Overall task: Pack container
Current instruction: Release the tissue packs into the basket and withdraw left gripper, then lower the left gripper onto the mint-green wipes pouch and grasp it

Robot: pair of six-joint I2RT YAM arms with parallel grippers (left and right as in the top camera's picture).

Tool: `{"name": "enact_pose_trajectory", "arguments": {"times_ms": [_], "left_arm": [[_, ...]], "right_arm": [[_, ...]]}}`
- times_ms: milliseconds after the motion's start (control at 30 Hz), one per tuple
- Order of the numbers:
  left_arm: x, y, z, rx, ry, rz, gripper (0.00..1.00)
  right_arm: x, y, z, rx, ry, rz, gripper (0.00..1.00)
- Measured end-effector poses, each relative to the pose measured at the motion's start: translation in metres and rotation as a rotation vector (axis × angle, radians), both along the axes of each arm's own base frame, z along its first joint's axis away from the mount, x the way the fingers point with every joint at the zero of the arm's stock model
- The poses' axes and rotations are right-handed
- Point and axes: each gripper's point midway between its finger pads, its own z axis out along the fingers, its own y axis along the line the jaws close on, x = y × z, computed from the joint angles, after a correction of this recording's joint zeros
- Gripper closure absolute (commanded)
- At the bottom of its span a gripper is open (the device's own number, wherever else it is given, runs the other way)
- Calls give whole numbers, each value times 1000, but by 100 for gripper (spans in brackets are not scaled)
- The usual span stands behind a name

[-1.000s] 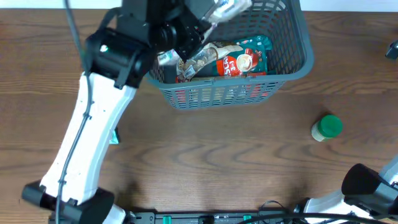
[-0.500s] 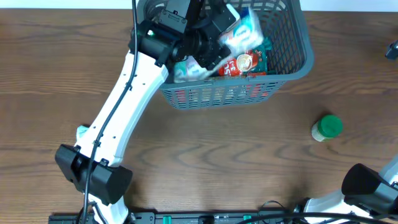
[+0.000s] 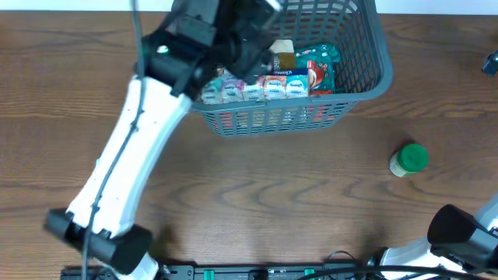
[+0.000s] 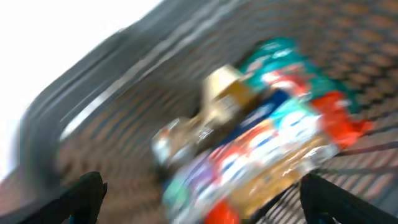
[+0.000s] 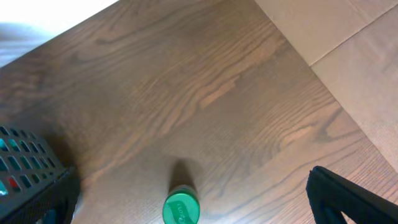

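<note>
The container [image 3: 380,58] is a dark grey lattice basket at the top middle of the table. A long pack of small colourful packets [image 3: 257,89] lies in it along the front wall, beside a red and teal pouch [image 3: 317,71] and a gold-brown item [image 3: 282,53]. My left gripper [image 4: 210,200] hovers open over the basket's left part with nothing between its fingers; the pack [image 4: 261,155] shows blurred below it. My right gripper [image 5: 200,218] is open above the bare table. A green-capped bottle [image 5: 181,208] stands under it, untouched.
The green-capped bottle [image 3: 409,159] stands on the wooden table right of the basket and nearer the front. The right arm's base [image 3: 467,233] fills the front right corner. A small dark object [image 3: 490,61] sits at the right edge. The table's edge [image 5: 292,56] runs past the right wrist view.
My left gripper opened and let go of the long pack, which now lies in the basket along the front wall. The left arm stayed over the basket. The right arm has stayed still.
</note>
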Motion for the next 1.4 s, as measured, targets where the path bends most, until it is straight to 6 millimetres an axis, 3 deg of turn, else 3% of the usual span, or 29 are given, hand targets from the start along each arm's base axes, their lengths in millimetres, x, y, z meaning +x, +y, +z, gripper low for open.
{"name": "enact_pose_trajectory", "arguments": {"times_ms": [133, 267, 333, 433, 700, 1200, 1400], "left_arm": [[-25, 79, 5, 15, 95, 277, 2], [-61, 149, -7, 5, 253, 563, 1], [-78, 174, -16, 1, 330, 683, 1], [-95, 195, -24, 0, 404, 798, 1], [-108, 205, -62, 0, 537, 936, 1], [-119, 208, -202, 45, 723, 1078, 2], [-139, 232, -244, 15, 783, 1235, 2]], "right_arm": [[1, 0, 0, -1, -3, 0, 1], [3, -2, 3, -6, -17, -3, 1], [4, -2, 3, -2, -24, -11, 1], [4, -2, 3, 9, -33, -28, 1], [4, -2, 3, 22, -43, -47, 1], [4, -2, 3, 26, -45, -54, 1], [4, -2, 3, 28, -46, -56, 1]]}}
